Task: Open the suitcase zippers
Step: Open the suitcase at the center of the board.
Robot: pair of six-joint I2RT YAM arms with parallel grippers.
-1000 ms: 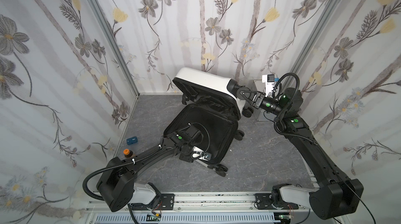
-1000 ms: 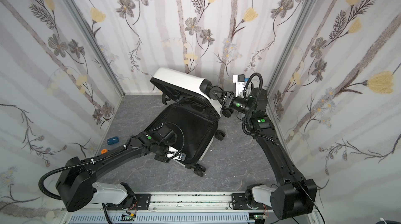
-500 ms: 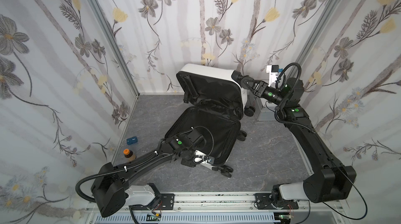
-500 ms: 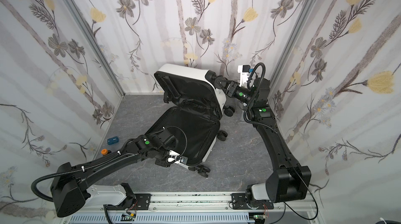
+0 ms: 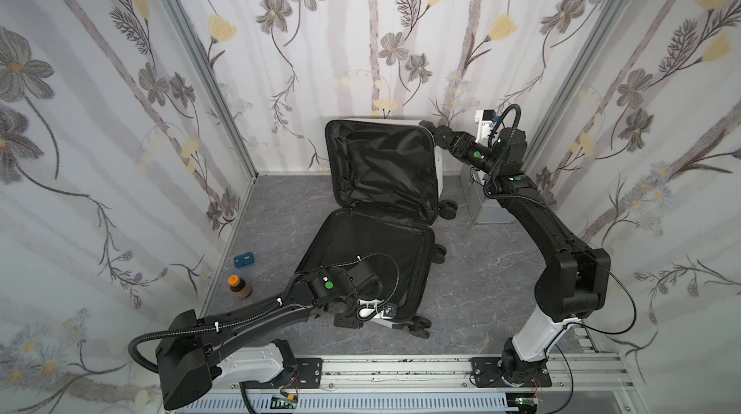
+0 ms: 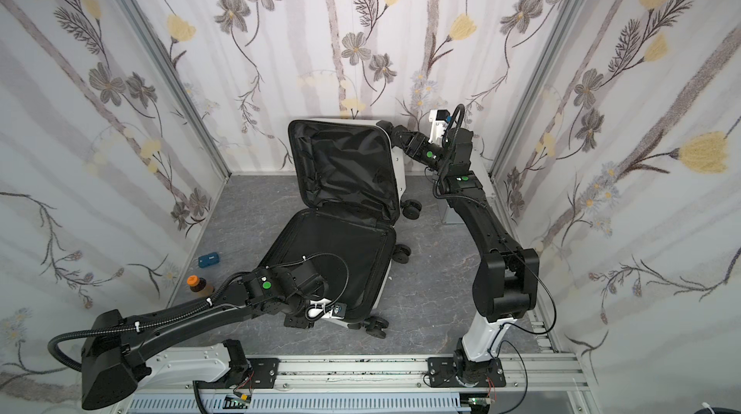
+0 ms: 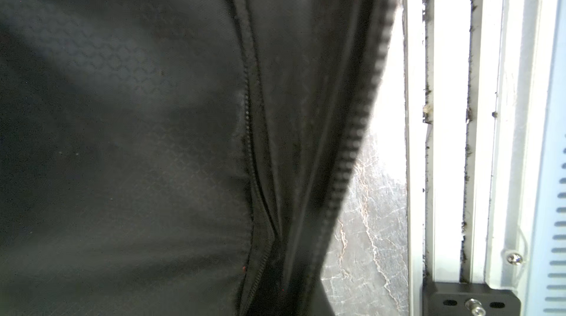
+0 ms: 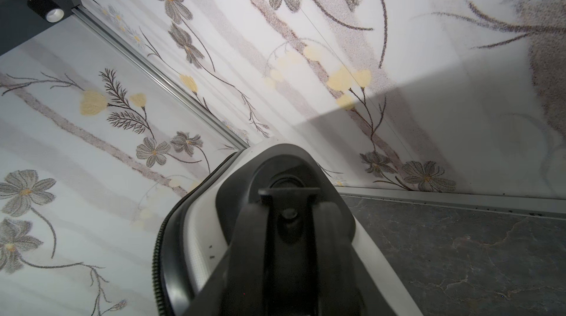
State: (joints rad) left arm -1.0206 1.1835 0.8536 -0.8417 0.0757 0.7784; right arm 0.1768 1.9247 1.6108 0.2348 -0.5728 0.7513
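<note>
- Left gripper (image 5: 367, 311) sits low at the near edge of the suitcase's flat half, with its jaws pressed together. The left wrist view does not show the fingers, so it is unclear whether anything is pinched between them.
- Right gripper (image 5: 438, 133) reaches to the top right corner of the raised half and meets the black corner wheel (image 5: 427, 127). Whether its jaws clamp that wheel cannot be told. The right wrist view shows the wheel mount close up on the white shell.
- The suitcase (image 5: 381, 175) lies wide open in the middle of the grey floor (image 5: 501, 279). One half lies flat with its black lining facing up. The other half stands nearly upright by the far wall, with its lining facing the near side.
- The zippers (image 7: 349, 152) are undone. In the left wrist view their teeth run along the open rim, with the floor and the aluminium rail (image 7: 444, 115) beyond.
- A silver box (image 5: 491, 209) stands on the floor just right of the raised half, partly behind the right arm.
- A blue pouch (image 5: 245, 260) and an orange-capped brown bottle (image 5: 239, 287) sit by the left wall, apart from the case.
</note>
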